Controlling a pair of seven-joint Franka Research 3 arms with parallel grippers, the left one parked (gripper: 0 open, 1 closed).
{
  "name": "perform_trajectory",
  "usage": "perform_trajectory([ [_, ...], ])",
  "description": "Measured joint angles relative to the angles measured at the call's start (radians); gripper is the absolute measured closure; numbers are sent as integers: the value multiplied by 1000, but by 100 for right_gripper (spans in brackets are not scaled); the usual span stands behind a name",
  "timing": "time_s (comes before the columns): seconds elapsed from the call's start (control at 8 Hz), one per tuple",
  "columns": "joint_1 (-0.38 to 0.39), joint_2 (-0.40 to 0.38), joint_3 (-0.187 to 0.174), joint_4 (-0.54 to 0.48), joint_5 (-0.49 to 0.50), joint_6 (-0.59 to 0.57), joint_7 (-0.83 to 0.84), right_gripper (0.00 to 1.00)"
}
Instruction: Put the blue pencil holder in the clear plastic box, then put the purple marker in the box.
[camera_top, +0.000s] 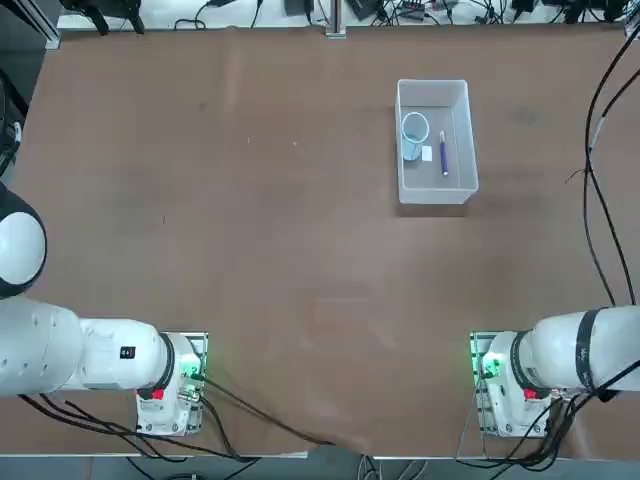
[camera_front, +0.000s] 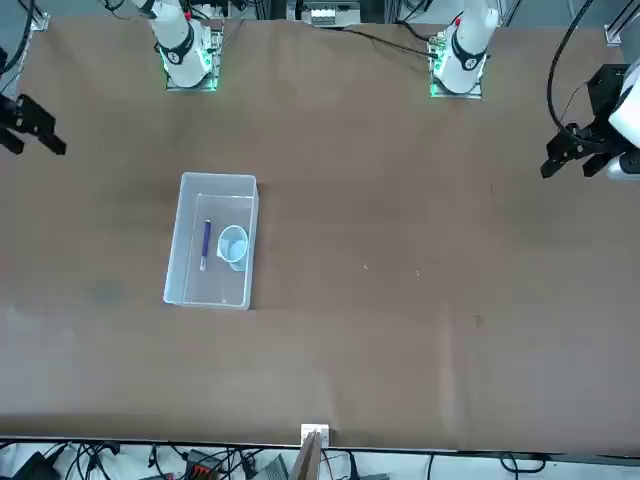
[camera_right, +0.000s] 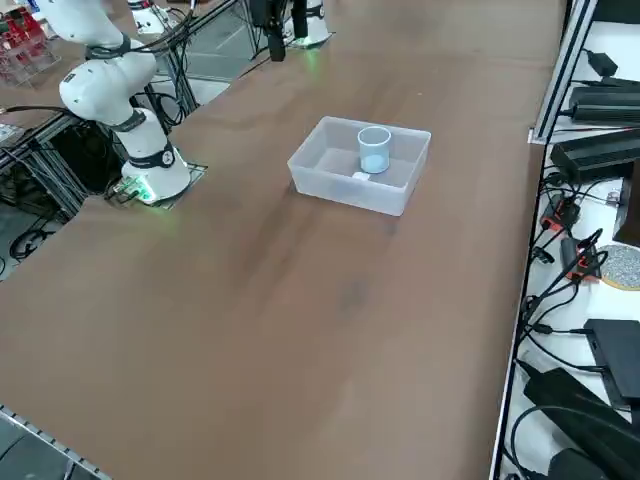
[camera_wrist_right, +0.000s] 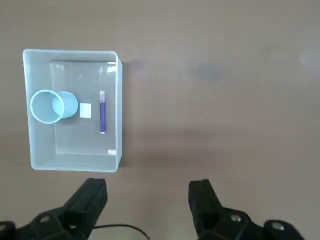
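Blue pencil holder (camera_top: 414, 131) and purple marker (camera_top: 443, 155) are seen side by side inside the clear plastic box (camera_top: 435, 190) on the worktop (camera_top: 250, 220) — the right gripper (camera_wrist_right: 147, 200) is held wide and empty, well apart from it.

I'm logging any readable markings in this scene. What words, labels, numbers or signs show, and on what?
None can be read.
White label on the bottom of the clear box, between the blue cup and the purple marker: looks blank, too small to tell.
Open right end effector: no marking shows.
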Motion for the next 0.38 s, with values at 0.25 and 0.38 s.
perform_trajectory([
  [0.25,-9,-18,24,-19,-1,-5,20,0],
  [0.38,-12,-21,23,-18,-1,-9,21,0],
])
